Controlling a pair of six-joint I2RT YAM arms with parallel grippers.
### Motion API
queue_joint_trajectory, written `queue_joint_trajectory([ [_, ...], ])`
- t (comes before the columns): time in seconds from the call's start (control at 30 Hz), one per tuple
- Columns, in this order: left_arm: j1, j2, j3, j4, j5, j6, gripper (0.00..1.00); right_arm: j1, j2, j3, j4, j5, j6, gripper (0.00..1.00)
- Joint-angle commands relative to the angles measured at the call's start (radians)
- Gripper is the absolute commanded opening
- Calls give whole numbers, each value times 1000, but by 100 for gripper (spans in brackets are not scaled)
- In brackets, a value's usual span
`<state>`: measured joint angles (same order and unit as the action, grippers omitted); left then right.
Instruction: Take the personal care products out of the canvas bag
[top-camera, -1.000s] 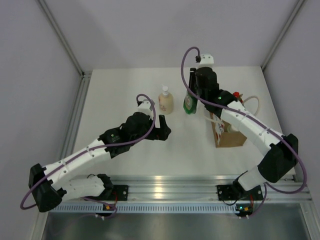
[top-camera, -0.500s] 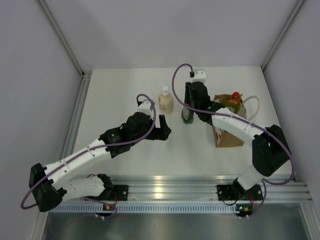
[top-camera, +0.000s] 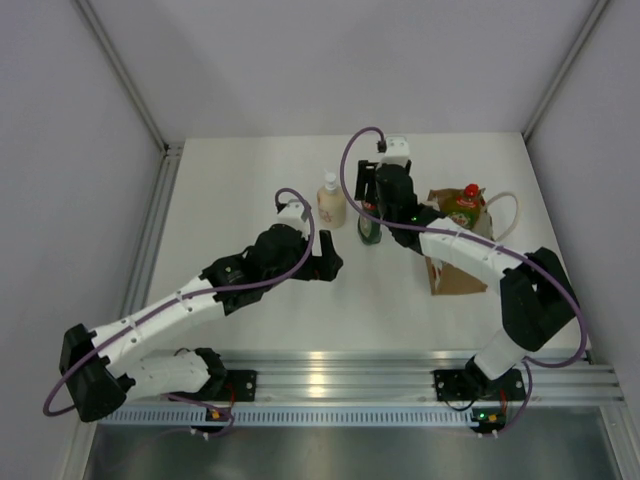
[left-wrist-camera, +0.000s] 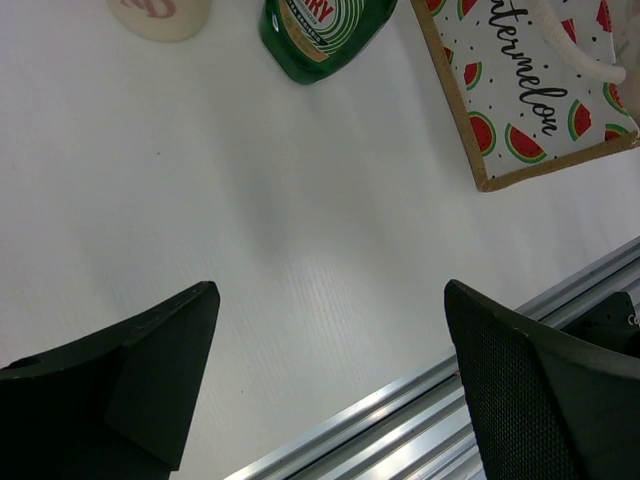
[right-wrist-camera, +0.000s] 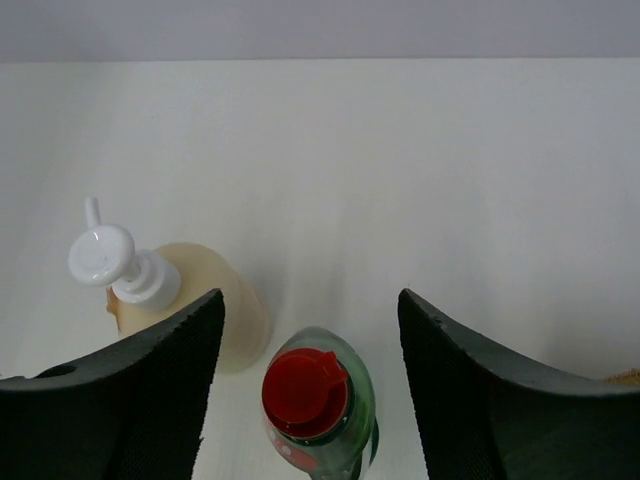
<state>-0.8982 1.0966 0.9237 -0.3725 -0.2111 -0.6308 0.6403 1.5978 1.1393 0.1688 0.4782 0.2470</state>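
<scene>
Toward the bottom of the overhead view, the left arm reaches in from the lower left. The left gripper (left-wrist-camera: 329, 292) hangs well above the bare table (top-camera: 250, 180) near centre frame, its fingers spread wide with nothing between them. It looks parked there to keep out of the other arm's way.

Right of centre, the canvas bag (left-wrist-camera: 520, 100) sits with its watermelon-printed panel facing the left wrist camera. The right arm crosses above it from the lower right.

Further up, just above centre, the dark green bottle (left-wrist-camera: 322, 28) stands upright on the table, outside the bag. The right gripper (right-wrist-camera: 310, 305) is directly over it. In the right wrist view, its fingers are apart on either side of the red cap, with a gap showing on each side, so this reads as a release rather than a grip.

Just left of the green bottle stands the cream bottle (top-camera: 331, 205), close but apart, so the unpacked items gather in one row.

At upper right, a red-capped bottle (top-camera: 464, 203) pokes from the bag's far end, likely the next one to pick up. The fourth bottle cannot be made out.
</scene>
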Motion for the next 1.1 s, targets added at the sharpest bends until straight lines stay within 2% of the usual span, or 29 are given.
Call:
queue_joint_trajectory([
  [0.0,-2,17,10,12,-4,-10,98,21,-45,43,75,19,-6,68],
  [0.03,-2,22,20,14,-1,-12,98,21,-58,51,68,20,-11,74],
  [0.2,-2,62,59,17,38,-23,98,9,-128,53,15,30,-46,72],
  [0.37,-4,118,99,43,90,-26,98,-68,-297,-27,-40,-1,-49,72],
  [0.47,-4,150,116,61,121,-29,98,-157,-390,-67,-129,-54,-46,72],
  [0.5,-4,158,124,61,124,-29,98,-221,-410,-78,-164,-76,-51,72],
  [0.63,-4,175,127,61,119,-20,98,-349,-510,-151,-167,-141,-116,71],
  [0.7,-4,175,129,61,116,-17,98,-405,-515,-158,-182,-136,-143,71],
  [0.83,-4,174,132,60,137,0,98,-497,-475,-161,-192,-208,-163,62],
  [1.07,-4,77,90,8,75,54,98,-541,-348,-133,-187,-216,-170,54],
])
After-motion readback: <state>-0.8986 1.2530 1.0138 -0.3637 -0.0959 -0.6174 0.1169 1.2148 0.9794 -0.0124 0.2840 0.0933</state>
